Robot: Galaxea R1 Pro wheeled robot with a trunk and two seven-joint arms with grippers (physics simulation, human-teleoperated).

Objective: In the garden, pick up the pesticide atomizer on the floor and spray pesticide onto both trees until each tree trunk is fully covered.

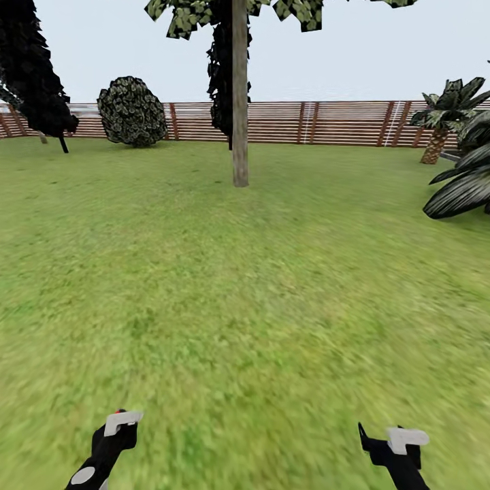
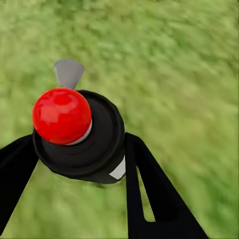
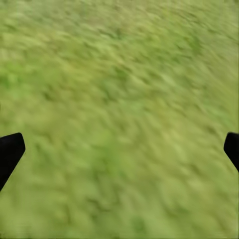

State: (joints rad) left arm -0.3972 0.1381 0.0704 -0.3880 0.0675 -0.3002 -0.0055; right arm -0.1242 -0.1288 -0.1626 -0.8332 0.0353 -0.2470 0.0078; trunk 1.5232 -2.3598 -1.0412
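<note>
Head view: trunk [image 1: 239, 102] top cropped (foliage)

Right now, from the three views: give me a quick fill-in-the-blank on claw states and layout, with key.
1. The left claw is shut on the pesticide atomizer, a black bottle with a round ____ top.
2. The right claw is ____, with grass showing between its fingers.
3. In the head view, the round bush by the wooden fence stands to the ____ of the tree trunk.

Missing words: red; open; left
</note>
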